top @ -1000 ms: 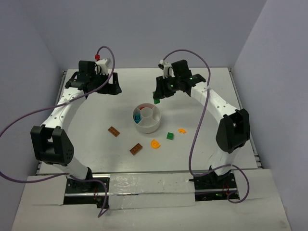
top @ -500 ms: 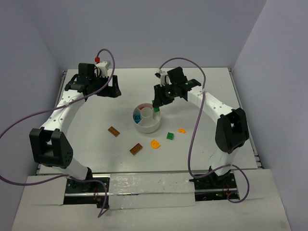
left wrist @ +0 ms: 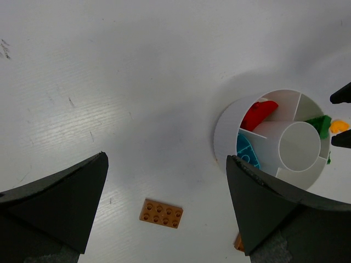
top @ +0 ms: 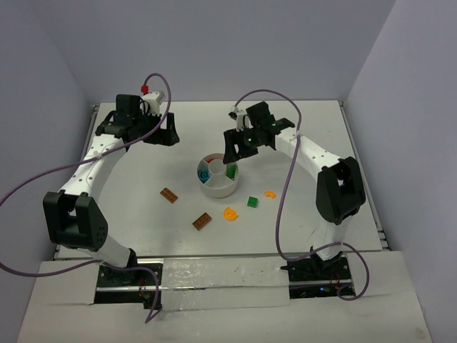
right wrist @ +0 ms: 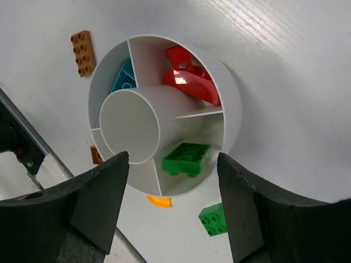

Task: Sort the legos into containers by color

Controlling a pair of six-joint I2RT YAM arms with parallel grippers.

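Observation:
The white dish [top: 214, 189] stands mid-table. My right gripper [top: 230, 151] hovers over its far-right rim, open and empty [right wrist: 173, 156]. A green lego [right wrist: 186, 159] lies tilted in the wedge below it and also shows from above [top: 231, 171]. Red pieces [right wrist: 189, 76] fill one wedge and a teal piece [right wrist: 125, 79] another. The central well holds nothing. My left gripper [top: 156, 133] is open and empty [left wrist: 166, 158], high over the table left of the dish [left wrist: 225, 131]. A brown-orange lego [left wrist: 160, 213] lies on the table below it.
On the table near the dish lie a small green lego [top: 252, 202], two yellow-orange curved pieces [top: 230, 214] [top: 270, 193] and two brown-orange bricks [top: 169, 195] [top: 202, 221]. Walls close in the table at the back and sides.
My right gripper came down and left over the dish with the green lego, then opened; the lego now lies in a wedge. The left arm barely moved.

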